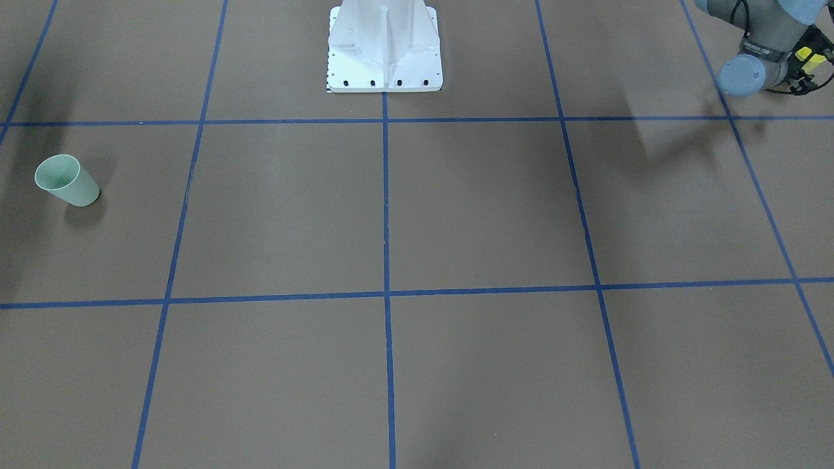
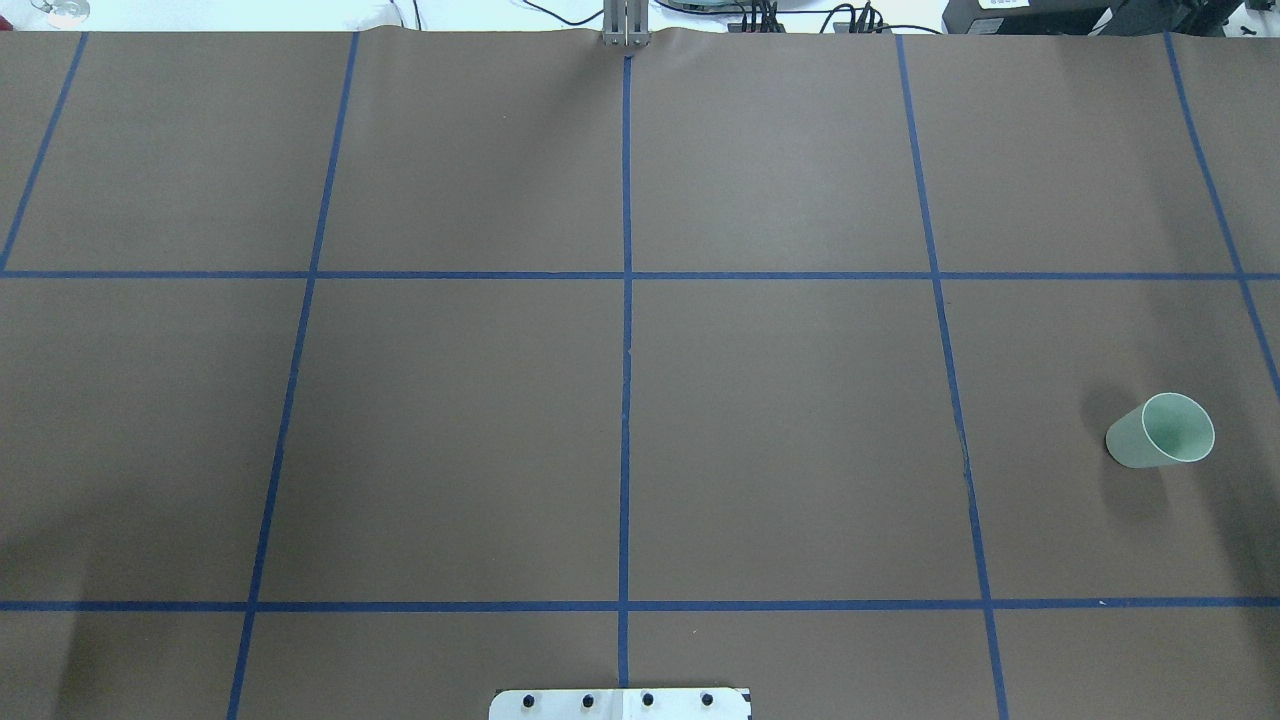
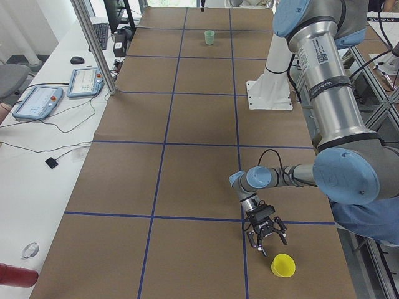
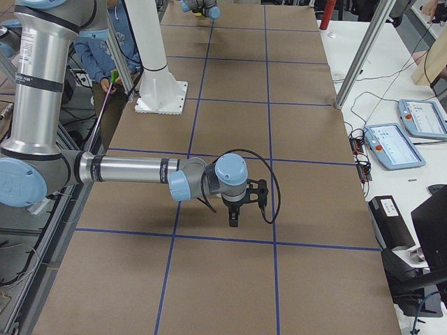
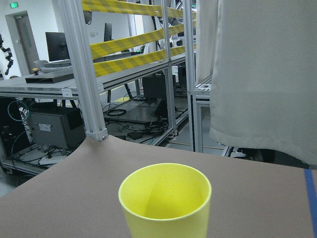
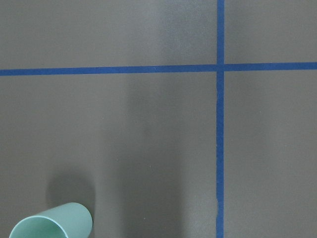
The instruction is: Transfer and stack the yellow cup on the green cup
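The yellow cup [image 3: 283,265] stands upright near the table's corner on my left side; it fills the lower middle of the left wrist view [image 5: 166,201]. My left gripper [image 3: 267,244] hangs low over the table just beside it, apart from it; its jaws are open. The green cup [image 1: 68,182] stands upright at the far right end [image 2: 1160,432], also in the right wrist view's bottom-left corner [image 6: 52,225]. My right gripper [image 4: 234,218] points down above that area; its jaws are open.
The white robot pedestal [image 1: 384,45] stands at the table's middle back edge. Blue tape lines grid the brown table [image 2: 625,400]. A side bench holds tablets [image 3: 37,103] and cables, with an aluminium post [image 3: 93,43] at its edge. A person in blue [image 3: 368,218] sits behind the robot.
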{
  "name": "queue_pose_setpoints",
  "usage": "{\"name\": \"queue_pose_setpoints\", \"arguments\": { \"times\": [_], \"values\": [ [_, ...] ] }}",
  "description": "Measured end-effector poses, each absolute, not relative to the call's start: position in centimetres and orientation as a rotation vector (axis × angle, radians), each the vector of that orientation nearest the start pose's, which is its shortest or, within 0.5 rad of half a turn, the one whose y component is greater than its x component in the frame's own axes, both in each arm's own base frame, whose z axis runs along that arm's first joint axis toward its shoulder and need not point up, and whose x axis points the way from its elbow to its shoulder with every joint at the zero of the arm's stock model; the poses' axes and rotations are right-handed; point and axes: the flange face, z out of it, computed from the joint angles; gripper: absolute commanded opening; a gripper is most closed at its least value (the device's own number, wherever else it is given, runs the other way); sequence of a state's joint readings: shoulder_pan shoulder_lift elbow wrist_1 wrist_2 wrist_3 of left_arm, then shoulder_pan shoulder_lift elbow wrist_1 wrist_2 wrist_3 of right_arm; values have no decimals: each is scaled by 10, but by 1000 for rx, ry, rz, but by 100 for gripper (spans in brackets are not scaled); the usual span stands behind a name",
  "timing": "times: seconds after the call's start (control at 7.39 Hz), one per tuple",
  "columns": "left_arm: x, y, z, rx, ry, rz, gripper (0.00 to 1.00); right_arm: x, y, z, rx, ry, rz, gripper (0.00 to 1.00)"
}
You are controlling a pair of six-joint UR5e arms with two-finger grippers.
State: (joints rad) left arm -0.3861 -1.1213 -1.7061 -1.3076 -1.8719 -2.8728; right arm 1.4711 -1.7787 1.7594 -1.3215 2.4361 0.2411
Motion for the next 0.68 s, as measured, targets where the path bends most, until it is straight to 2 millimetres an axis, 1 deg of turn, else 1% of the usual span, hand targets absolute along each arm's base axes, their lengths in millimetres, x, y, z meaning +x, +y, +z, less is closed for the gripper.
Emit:
{"name": "queue_pose_setpoints", "arguments": {
  "times": [0.27,0.41,0.68],
  "values": [
    [168,-175,808,11,-743,-1722,99,16,-416,629,60,-883,35,100],
    [168,-173,815,19,-745,-1723,99,16,-416,629,61,-881,35,100],
    [169,-171,841,34,-758,-1718,99,16,-416,628,63,-880,35,100]
  ]
}}
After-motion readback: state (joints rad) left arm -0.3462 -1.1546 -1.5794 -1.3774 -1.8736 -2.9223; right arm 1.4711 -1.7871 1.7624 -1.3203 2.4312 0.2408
